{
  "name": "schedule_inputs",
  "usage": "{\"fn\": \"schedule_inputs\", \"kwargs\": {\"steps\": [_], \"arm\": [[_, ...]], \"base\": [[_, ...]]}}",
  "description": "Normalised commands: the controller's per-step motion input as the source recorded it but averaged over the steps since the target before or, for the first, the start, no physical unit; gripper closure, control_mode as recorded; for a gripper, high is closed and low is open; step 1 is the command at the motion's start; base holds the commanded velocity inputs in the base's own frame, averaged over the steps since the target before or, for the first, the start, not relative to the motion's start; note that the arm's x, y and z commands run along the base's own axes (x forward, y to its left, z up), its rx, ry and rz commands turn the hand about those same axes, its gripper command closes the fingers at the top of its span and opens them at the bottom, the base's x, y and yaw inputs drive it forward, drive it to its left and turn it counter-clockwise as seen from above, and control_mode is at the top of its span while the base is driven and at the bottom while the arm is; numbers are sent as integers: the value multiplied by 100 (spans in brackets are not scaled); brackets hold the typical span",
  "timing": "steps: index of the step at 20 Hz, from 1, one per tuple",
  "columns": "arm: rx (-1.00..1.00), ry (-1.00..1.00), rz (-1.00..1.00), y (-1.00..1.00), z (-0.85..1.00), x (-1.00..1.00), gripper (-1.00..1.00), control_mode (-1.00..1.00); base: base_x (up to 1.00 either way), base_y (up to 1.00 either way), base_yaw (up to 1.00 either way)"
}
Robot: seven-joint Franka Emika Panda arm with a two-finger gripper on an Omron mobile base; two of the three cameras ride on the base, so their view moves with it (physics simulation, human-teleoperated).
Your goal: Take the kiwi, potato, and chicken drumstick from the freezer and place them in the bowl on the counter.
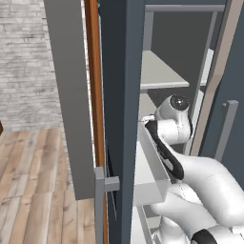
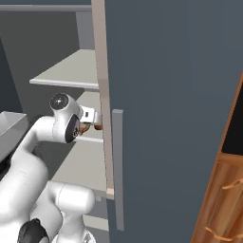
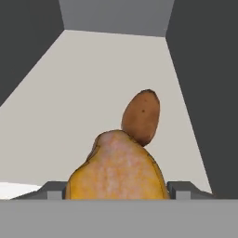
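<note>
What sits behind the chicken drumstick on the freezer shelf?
A brown potato stands just behind the chicken drumstick, its lower part covered. Beyond lies bare pale shelf. No kiwi visible there.

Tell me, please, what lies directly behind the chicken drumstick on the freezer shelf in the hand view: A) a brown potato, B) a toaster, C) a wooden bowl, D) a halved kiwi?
A: behind the chicken drumstick, which sits between the fingertips of the gripper, a smooth brown oval potato rests on the pale shelf of the freezer.
</note>
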Motion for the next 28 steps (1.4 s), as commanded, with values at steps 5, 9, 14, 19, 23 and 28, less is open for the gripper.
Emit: {"fn": "schedule_inputs", "kwargs": {"steps": [5, 9, 14, 19, 23, 28], "arm": [[0, 1, -6, -5, 24, -80, 100, -100], [0, 4, -6, -13, 39, -74, 100, -100], [0, 8, -2, -8, 42, -71, 100, -100], [2, 7, 0, -9, 40, -76, 100, -100], [4, 6, 0, -27, 43, -81, 100, -100], [3, 2, 0, -16, 31, -89, 100, -100]], "base": [[0, 0, 0], [0, 0, 0], [0, 0, 0], [0, 0, 0], [0, 0, 0], [0, 0, 0]]}}
